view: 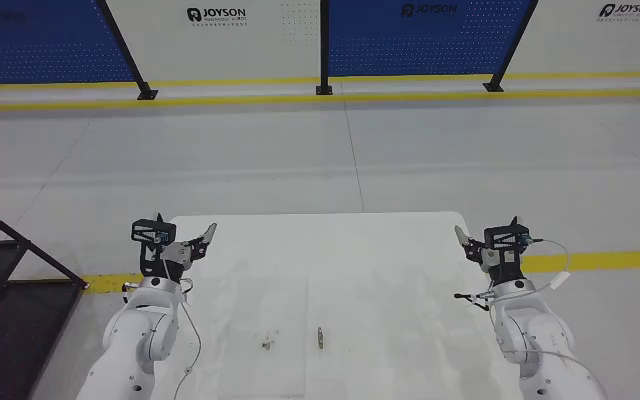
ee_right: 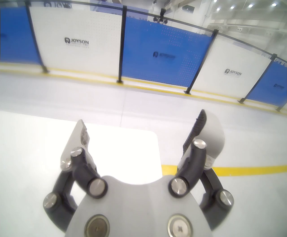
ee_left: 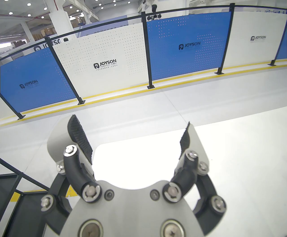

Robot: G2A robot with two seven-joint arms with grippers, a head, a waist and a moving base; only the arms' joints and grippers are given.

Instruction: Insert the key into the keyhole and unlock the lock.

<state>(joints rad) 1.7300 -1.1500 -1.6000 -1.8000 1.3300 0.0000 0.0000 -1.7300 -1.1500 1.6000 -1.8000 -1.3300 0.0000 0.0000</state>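
Over white table [view: 400,260] corners, left gripper [ee_left: 130,125] and right gripper [ee_right: 141,116] gaped empty; I feared slim grey metal piece [view: 319,337], possibly key, slipping.

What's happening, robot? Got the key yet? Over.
Left gripper open, empty. Right gripper open, empty. Small thing and longer thing lie untouched on table; key or lock, cannot tell. Nothing in the way.

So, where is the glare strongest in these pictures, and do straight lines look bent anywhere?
Left wrist view: the white rectangular table glares brightest inside the open left gripper, and the black metal fence rail bows. Right wrist view: the same glare by the right gripper, the rail curved too. Top view: even light, straight lines.
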